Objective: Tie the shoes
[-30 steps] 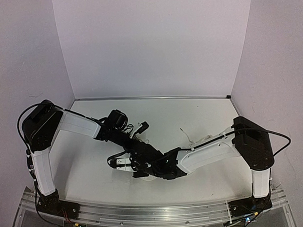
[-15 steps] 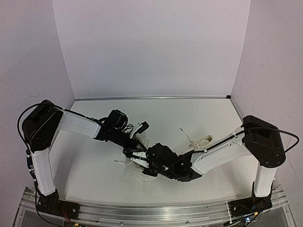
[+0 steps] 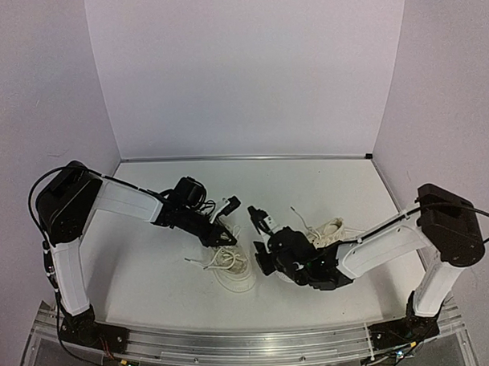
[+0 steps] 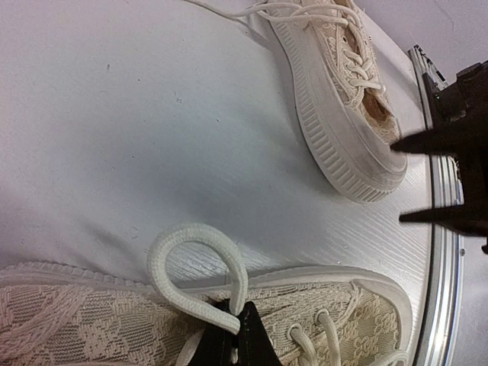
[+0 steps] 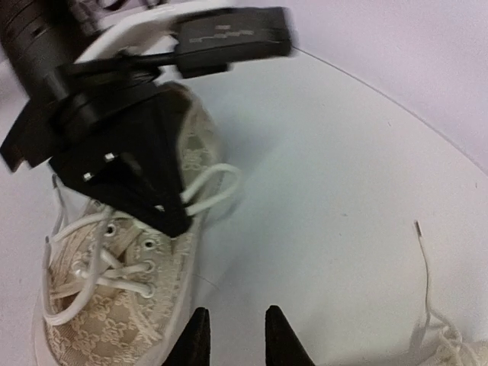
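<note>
Top external has my left gripper (image 3: pixel 224 233) just over the near shoe (image 3: pixel 234 273), on that shoe's left side. Its jaws are pressed together on a lace loop (image 4: pixel 194 259), pinched where the two strands meet, and the loop arches out past the shoe's ribbed sole. I judge the lace limp, thin and nearly weightless: it will keep no shape of its own and could slide through a loose pinch. The best hold is therefore low on the loop, near its root by the eyelets, rather than out at the bend. The shoe looks light too, with soft canvas on a stiffer rubber sole, so a hard tug would probably drag it across the table (image 3: pixel 151 258) instead of tightening anything. Just right of the near shoe hangs my right gripper (image 5: pixel 236 310), pointed at the loop. Its jaws are a little apart with nothing between them. Further right of the near shoe lies the second shoe (image 3: pixel 330 228), well apart from it, with its own laces loose.
</note>
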{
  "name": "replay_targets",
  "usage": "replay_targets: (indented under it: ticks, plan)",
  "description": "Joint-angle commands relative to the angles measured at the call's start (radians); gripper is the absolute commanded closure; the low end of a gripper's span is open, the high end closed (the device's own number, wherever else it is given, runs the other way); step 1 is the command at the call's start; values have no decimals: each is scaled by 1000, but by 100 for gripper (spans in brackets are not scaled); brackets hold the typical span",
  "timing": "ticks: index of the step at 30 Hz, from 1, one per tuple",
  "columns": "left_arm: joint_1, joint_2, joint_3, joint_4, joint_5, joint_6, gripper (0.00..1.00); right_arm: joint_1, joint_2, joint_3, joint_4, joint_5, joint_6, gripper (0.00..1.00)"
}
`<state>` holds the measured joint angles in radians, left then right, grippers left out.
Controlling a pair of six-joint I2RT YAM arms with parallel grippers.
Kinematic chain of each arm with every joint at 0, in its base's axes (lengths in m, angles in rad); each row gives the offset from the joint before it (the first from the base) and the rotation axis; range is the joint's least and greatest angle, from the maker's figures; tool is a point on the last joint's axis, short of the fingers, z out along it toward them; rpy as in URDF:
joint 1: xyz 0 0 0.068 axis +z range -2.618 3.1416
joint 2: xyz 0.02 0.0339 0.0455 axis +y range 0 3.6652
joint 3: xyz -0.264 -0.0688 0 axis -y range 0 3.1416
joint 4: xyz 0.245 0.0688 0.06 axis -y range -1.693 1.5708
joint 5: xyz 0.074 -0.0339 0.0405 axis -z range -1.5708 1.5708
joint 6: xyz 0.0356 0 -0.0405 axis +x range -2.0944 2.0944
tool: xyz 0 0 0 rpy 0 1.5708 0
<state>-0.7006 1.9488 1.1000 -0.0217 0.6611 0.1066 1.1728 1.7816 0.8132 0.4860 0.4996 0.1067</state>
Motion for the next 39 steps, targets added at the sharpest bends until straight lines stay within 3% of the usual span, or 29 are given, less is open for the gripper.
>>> replay_targets:
  ticks: [1, 8, 11, 22, 33, 39]
  plan:
    - [-14, 44, 9, -82, -17, 18, 100, -64, -105, -64, 26, -17, 226, 65]
    - [-14, 46, 13, -83, -17, 20, 100, -56, -119, 42, -90, -395, 95, 51]
    - [-14, 47, 15, -83, -17, 19, 100, -15, -85, 100, -129, -445, 34, 48]
    - [-14, 47, 9, -81, -14, 18, 100, 119, 204, 507, -466, -196, -279, 54]
    - [-14, 49, 7, -77, -14, 14, 100, 120, 352, 604, -572, -114, -353, 58]
    - [-14, 51, 9, -80, -15, 14, 100, 119, 363, 605, -606, -74, -353, 72]
